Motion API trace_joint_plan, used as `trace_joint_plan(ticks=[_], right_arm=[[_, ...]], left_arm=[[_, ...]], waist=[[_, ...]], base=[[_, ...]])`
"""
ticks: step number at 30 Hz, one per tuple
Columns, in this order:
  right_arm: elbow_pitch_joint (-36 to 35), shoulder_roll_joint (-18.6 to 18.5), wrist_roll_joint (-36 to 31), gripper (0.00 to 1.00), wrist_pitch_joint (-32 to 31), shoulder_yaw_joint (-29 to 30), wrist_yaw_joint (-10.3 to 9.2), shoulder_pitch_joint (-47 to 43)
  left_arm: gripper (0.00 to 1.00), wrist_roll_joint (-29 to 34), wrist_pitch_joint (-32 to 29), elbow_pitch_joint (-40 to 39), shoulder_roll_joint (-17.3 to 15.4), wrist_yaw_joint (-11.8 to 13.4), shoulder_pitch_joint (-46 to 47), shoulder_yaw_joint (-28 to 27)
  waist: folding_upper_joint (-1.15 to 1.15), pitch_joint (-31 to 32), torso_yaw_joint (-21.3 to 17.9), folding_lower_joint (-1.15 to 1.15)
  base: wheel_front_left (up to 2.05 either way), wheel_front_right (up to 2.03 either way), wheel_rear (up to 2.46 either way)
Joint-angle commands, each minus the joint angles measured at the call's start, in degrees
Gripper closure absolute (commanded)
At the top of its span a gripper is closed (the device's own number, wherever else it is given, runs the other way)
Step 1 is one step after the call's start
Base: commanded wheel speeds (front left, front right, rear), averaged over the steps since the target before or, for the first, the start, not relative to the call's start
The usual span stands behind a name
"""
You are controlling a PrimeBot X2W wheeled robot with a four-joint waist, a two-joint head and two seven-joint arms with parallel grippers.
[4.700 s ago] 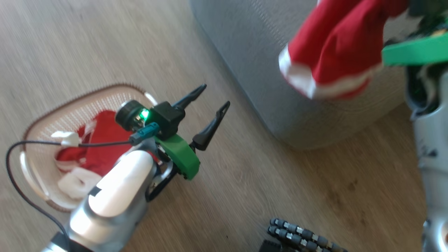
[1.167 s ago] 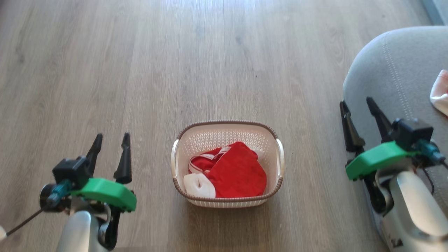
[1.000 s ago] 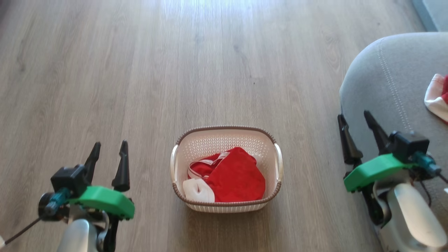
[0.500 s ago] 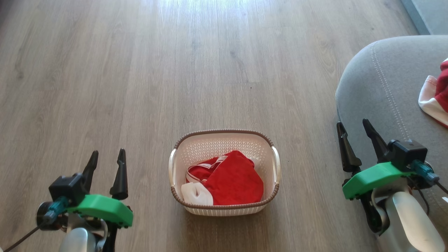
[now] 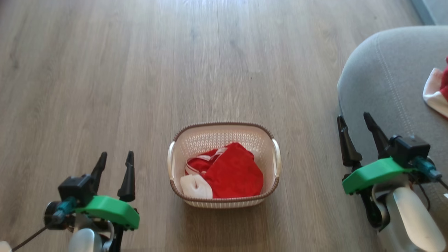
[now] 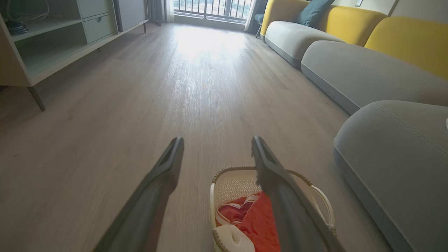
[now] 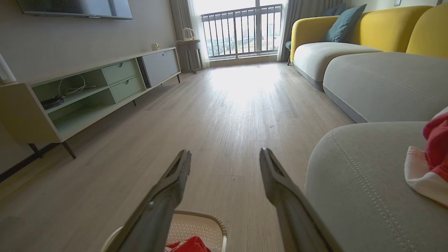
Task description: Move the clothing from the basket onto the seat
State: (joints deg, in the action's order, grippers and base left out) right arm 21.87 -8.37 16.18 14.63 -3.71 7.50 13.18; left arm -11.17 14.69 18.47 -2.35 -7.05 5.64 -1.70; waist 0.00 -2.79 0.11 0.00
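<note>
Red clothing is recorded heaped in the near half of the basket, on the floor between the grippers; left gripper and right gripper are spread wide and empty, the left judged slightly nearer, the seat lying beside the right.

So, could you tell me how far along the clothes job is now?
Done: one red-and-white garment lies on the seat. In hand: nothing; the left gripper and right gripper are open and empty. Left: the red clothing in the basket, to be carried over.
</note>
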Motion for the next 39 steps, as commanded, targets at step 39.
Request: trace_joint_plan(ticks=[39], right_arm=[[-17.15,3.31,-0.45,0.0,0.37,-5.68,-0.01,28.16]], left_arm=[[0.0,2.12,0.31,23.88,-0.79,0.1,36.85,12.97]], waist=[[0.0,-47.8,-12.79,0.0]], base=[[0.0,0.0,0.0]])
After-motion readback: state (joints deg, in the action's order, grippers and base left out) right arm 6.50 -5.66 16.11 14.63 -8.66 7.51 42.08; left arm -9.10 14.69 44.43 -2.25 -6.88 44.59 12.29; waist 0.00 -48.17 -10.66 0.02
